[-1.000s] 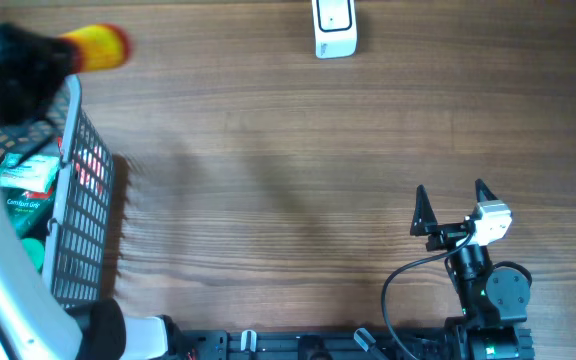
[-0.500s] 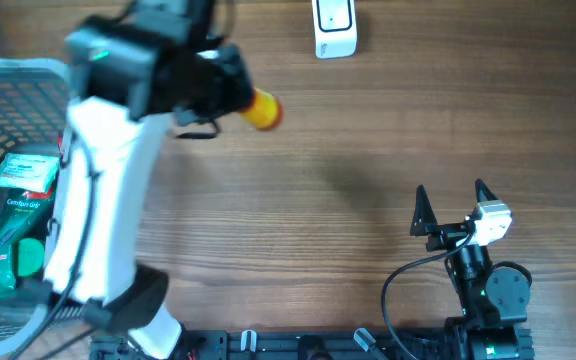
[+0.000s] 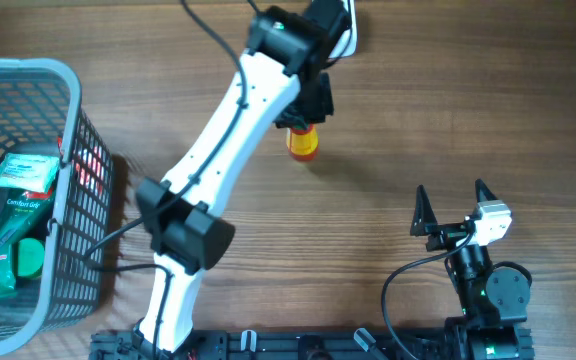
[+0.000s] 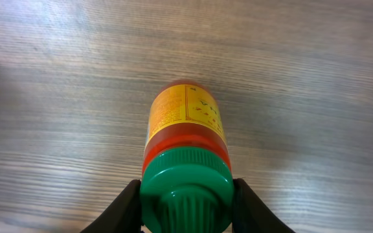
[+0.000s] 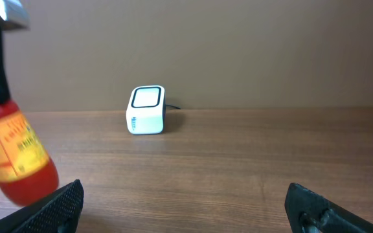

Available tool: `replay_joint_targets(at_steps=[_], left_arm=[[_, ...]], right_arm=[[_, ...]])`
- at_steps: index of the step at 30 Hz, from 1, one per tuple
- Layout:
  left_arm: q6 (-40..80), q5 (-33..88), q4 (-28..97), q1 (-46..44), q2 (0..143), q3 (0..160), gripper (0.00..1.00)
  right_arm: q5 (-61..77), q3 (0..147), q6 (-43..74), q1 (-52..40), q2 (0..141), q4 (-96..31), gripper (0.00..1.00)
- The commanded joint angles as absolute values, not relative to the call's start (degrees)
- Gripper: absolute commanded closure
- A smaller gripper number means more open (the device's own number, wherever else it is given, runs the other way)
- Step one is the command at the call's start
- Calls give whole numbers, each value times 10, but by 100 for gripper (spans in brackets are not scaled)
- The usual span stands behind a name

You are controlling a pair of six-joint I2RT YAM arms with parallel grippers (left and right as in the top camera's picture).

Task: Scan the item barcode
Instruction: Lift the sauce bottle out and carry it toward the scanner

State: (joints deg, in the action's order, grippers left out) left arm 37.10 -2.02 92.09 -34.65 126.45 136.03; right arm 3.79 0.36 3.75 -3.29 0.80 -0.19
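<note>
two arms shared the wooden counter (image 3: 448, 110). the left arm reached far across it, and the left gripper (image 3: 308, 105) was closed narrowly on the green-capped end of a sauce bottle (image 3: 302, 143). in the left wrist view the two dark fingers (image 4: 125, 210) pressed against either side of the green cap (image 4: 186, 188), and the red body with its yellow label pointed away from the camera over the wood grain. in the overhead view the bottle's red and yellow end showed just past the gripper, on the side towards the robot's base. the white barcode scanner (image 3: 346, 40) stood at the far edge of the counter, largely covered by the left arm from above, with the bottle near it but apart. the right wrist view showed the scanner (image 5: 146, 110) upright with its pale window facing that camera, and the bottle (image 5: 15, 155) tilted at the left edge of the picture, closer to the camera than the scanner; whether its base touched the counter could not be told. the right gripper (image 3: 451, 195) sat low near the base on the right side, its fingers spread wide and holding nothing. a grey wire basket (image 3: 65, 180) stood at the left edge, with a green and white package (image 3: 23, 200) inside it.
</note>
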Motion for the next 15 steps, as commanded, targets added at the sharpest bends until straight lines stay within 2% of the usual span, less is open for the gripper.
replay_joint_targets(at_steps=[1, 3, 6, 9, 12, 15], left_arm=[[461, -41, 918, -359, 1292, 1363, 69], [512, -39, 918, -360, 1298, 1363, 70], [650, -39, 909, -362, 1299, 1363, 69], [678, -40, 885, -368, 1299, 1363, 69], [684, -48, 859, -381, 1301, 1362, 62], [726, -73, 855, -394, 1301, 1352, 62]], right_arm=[[32, 3, 31, -35, 8, 0, 0], [32, 3, 31, -35, 8, 0, 0], [32, 3, 31, -35, 8, 0, 0], [32, 3, 31, -35, 8, 0, 0], [32, 3, 31, -35, 8, 0, 0], [32, 3, 31, -35, 8, 0, 0]])
